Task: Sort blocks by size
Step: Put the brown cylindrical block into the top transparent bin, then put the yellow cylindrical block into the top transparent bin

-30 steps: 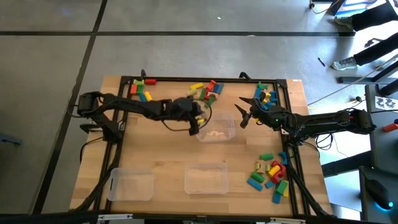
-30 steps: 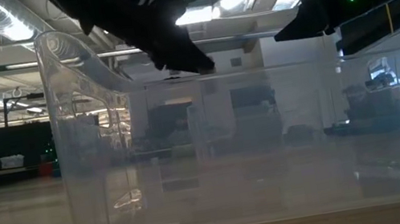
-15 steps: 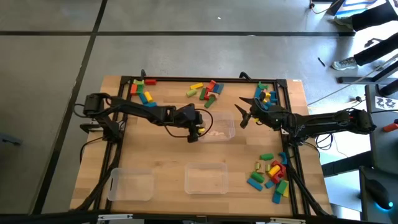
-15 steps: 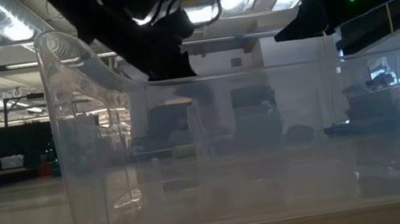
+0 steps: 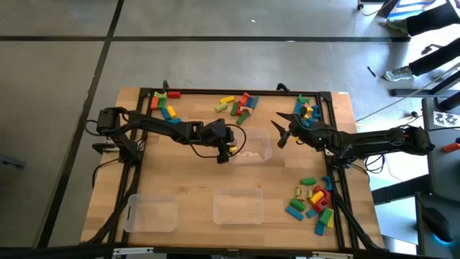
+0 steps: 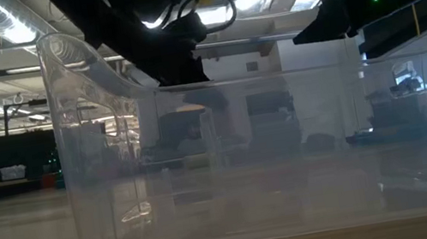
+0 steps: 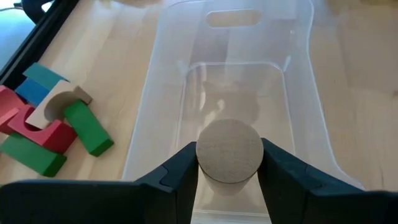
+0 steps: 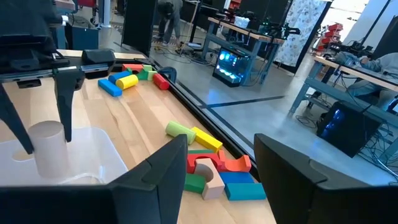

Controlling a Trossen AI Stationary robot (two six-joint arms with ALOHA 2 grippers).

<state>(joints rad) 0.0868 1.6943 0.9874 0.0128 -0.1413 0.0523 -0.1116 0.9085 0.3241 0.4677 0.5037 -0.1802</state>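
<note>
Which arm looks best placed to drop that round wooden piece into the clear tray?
The left. Its pincer already grips the plain wooden cylinder right over the clear tray. The right pincer waits open beside it.

I see a bare, matt wooden cylinder [image 7: 229,151] between my left gripper's [image 7: 229,163] matt dark fingers, above a glossy clear plastic tray [image 7: 311,124]. Beside the tray, painted blocks [image 7: 46,124] lie on a smooth pale wood table [image 7: 124,74].

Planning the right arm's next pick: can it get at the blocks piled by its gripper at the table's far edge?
Probably yes: the right gripper is open and empty, and the blocks lie uncovered just beside it.
</note>
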